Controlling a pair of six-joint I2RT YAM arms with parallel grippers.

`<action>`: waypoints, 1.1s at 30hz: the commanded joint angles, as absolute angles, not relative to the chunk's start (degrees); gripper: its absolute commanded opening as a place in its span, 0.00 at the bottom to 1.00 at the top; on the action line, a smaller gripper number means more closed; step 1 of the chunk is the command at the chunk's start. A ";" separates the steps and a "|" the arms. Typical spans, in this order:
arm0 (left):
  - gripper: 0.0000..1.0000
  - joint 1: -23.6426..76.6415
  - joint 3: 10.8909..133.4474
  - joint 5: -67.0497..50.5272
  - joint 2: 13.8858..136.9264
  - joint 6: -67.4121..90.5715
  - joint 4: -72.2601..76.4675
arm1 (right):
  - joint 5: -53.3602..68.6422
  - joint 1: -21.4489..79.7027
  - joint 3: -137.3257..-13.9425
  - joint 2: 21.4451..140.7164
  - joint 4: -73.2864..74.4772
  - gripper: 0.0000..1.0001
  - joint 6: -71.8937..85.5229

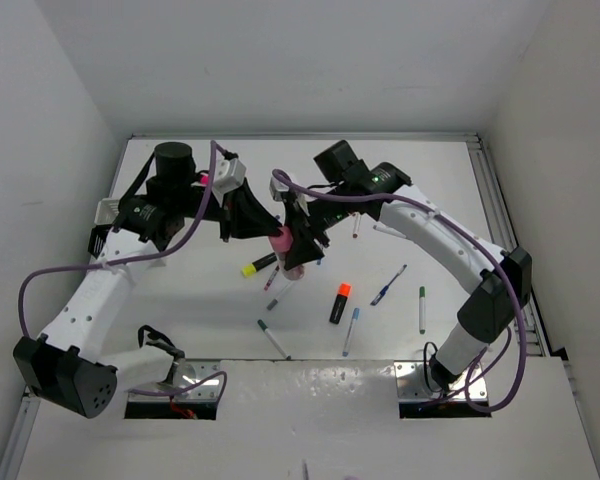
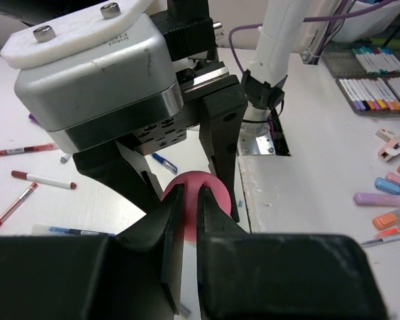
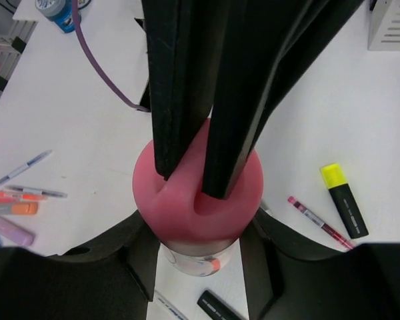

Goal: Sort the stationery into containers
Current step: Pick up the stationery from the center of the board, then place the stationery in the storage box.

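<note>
The pink bottle-like stick (image 1: 280, 243) is between both grippers at the table's middle. My left gripper (image 1: 258, 222) reaches in from the left, and its tips (image 2: 190, 193) are shut on a ridge of the pink cap (image 2: 193, 177). My right gripper (image 1: 302, 240) is shut on the stick's clear body (image 3: 193, 257), a finger on each side (image 3: 199, 227). A yellow highlighter (image 1: 258, 265) and an orange-black highlighter (image 1: 340, 303) lie on the table with several thin pens (image 1: 388, 285). A white mesh holder (image 3: 390, 23) shows at the edge. A black holder is partly in view.
A green pen (image 1: 422, 308) and blue pens (image 1: 351, 330) lie front right. Red pens (image 2: 43, 179) lie behind the arms. Trays of markers (image 2: 373, 73) and loose pastel highlighters (image 2: 387, 193) sit on the bench beyond the table. Walls close in left, right and back.
</note>
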State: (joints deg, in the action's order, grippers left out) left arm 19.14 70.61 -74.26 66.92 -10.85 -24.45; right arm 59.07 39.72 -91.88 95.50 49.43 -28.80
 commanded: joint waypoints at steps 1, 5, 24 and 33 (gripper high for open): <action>0.00 18.47 70.93 -74.79 66.27 -9.94 -26.45 | 62.14 38.85 -92.29 93.96 38.25 0.27 -23.13; 0.00 15.39 73.12 -76.46 67.41 -9.58 -28.74 | 61.79 37.09 -90.09 93.17 33.76 0.83 -17.23; 0.00 -24.94 98.59 -37.02 82.78 -8.69 -45.68 | 47.55 19.43 -68.74 83.50 14.33 0.99 -1.33; 0.00 -36.46 94.84 -31.30 81.56 -9.06 -48.78 | 47.99 15.30 -61.97 80.60 12.31 0.98 1.49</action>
